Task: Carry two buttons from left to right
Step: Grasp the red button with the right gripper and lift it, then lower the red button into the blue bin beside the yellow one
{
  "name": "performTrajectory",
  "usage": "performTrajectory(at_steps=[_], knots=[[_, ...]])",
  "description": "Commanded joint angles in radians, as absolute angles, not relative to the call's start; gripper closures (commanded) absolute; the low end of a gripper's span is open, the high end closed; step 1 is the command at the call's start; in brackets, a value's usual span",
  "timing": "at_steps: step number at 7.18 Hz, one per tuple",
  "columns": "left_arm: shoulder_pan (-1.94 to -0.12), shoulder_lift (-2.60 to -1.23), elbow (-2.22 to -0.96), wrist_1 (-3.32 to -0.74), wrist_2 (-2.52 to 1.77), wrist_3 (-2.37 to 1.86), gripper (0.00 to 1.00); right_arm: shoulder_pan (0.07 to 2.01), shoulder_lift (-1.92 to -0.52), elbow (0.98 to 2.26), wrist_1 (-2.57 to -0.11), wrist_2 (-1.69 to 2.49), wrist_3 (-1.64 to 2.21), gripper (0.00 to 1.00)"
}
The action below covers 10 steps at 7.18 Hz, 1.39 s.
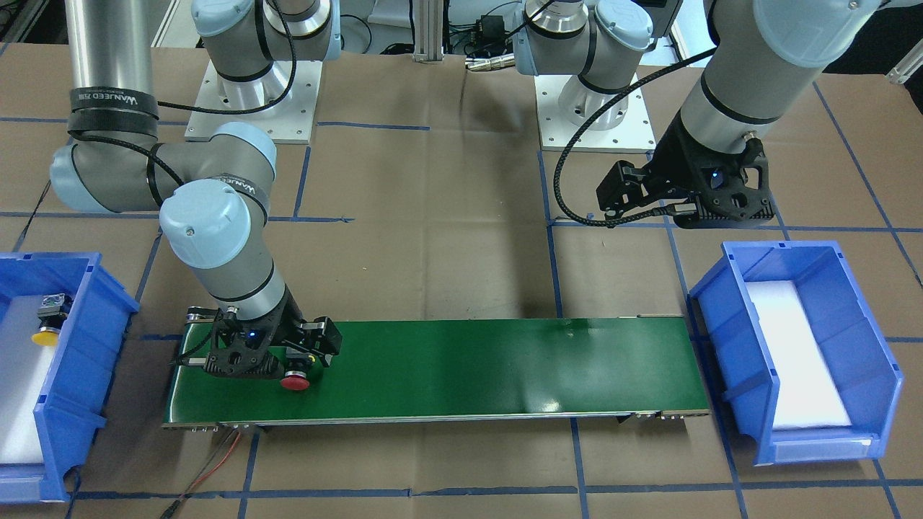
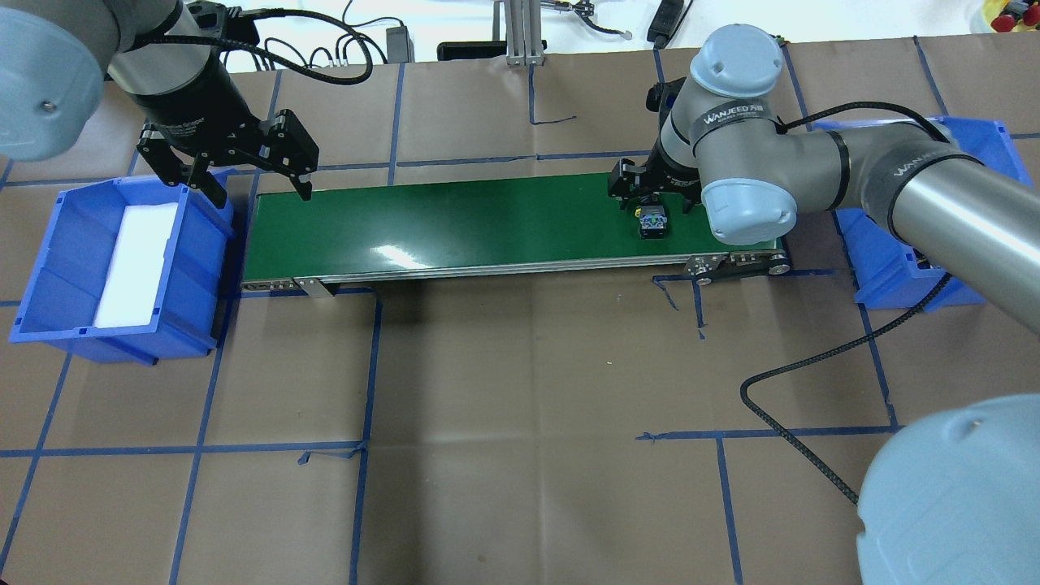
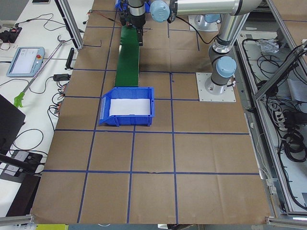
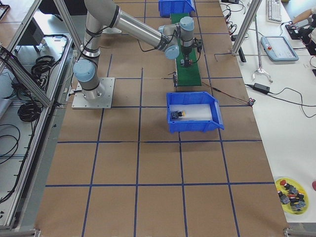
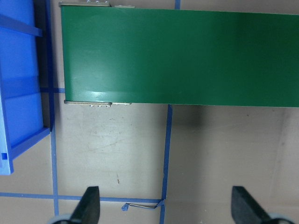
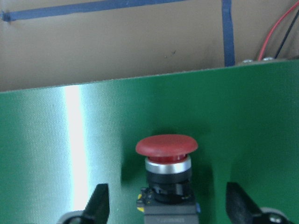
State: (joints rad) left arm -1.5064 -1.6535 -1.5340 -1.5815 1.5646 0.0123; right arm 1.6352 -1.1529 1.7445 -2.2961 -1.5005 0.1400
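Observation:
The red button (image 6: 167, 145) lies on its side on the green conveyor belt (image 1: 469, 367), at the end on the robot's right; it also shows in the front view (image 1: 295, 382) and from overhead (image 2: 652, 223). My right gripper (image 6: 168, 205) is low over it and open, with a finger on each side and neither touching. The yellow button (image 1: 47, 335) lies in the blue bin (image 1: 86, 339) on the robot's right. My left gripper (image 2: 260, 185) is open and empty, held above the table by the belt's other end.
A second blue bin (image 2: 195, 268) with a white foam pad stands at the belt's end on the robot's left. A red and black wire (image 1: 216, 461) runs from the belt's end near the right arm. Blue tape lines cross the brown table.

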Motion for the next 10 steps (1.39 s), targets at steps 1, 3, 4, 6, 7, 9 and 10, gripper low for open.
performTrajectory(at_steps=[1,3,4,6,7,9,10], knots=[[-1.506,-1.654,-1.534,-1.58,1.565,0.012,0.0,1.635,-1.157,1.746,-2.264,-1.575,0.126,0.82],[-1.506,-1.654,-1.532,-1.58,1.565,0.011,0.0,1.623,-1.175,1.721,-2.217,-1.659,0.095,0.95],[-1.506,-1.655,-1.532,-1.578,1.565,0.011,0.0,1.6,-1.227,1.691,-2.163,-1.698,0.018,0.96],[-1.506,-1.655,-1.532,-1.58,1.565,0.011,0.0,1.434,-1.294,1.576,-2.035,-1.689,-0.168,0.95],[-1.506,-1.654,-1.532,-1.578,1.565,0.011,0.0,1.342,-1.298,1.472,-1.925,-1.687,-0.333,0.95],[-1.506,-1.655,-1.532,-1.578,1.565,0.011,0.0,1.183,-1.235,1.309,-1.787,-1.68,-0.564,0.95],[-1.506,-1.655,-1.531,-1.578,1.565,0.011,0.0,1.134,-1.163,1.299,-1.805,-1.642,-0.642,0.96]])
